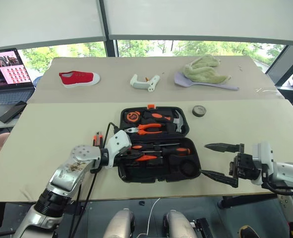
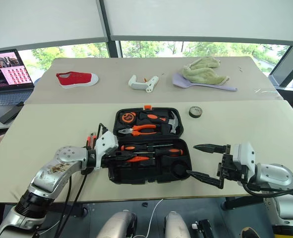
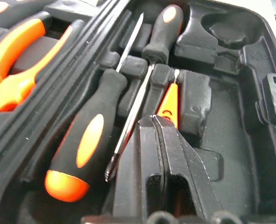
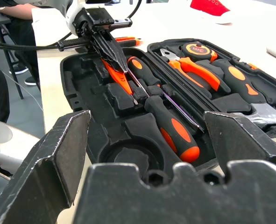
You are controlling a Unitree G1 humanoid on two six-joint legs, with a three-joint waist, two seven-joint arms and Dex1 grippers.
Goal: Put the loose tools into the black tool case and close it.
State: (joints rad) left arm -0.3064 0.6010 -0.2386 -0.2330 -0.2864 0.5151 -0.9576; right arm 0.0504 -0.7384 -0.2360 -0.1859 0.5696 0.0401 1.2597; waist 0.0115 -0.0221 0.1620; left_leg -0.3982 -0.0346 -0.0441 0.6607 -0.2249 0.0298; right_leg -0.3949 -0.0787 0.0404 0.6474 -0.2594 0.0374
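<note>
Tools half packed: we have the black plastic clamshell tool case (image 1: 158,148) lying open on the beige table (image 1: 47,148), its far half carrying the orange-handled pliers (image 1: 147,129), the hammer (image 1: 178,120) and the round tape measure (image 1: 132,116), which sit in their moulded slots. In the near half two black-and-orange-handled screwdrivers (image 3: 88,140) (image 3: 162,32) lie head to tail in their channels, and beside them the slim all-orange tester screwdriver (image 3: 169,103).

Our left gripper (image 3: 162,128) reaches into that near half with its fingers pressed together, the tips resting on or just over the tester's handle. We judge it is seating the tester down into its slot, hence the closed, pointed shape; whether it actually pinches the tester we cannot tell.

Our right gripper (image 1: 219,161) hangs beside the case's right end with its fingers spread wide and holding nothing, apparently kept clear of the work and ready to fetch.

Still loose: the orange-black utility knife (image 1: 96,139), lying on the table just left of the case behind our left arm, and the small dark tape roll (image 1: 199,110), close beside the case's right far corner. The round recess (image 4: 128,161) in the near half looks meant for that roll. The lid is not yet shut.
</note>
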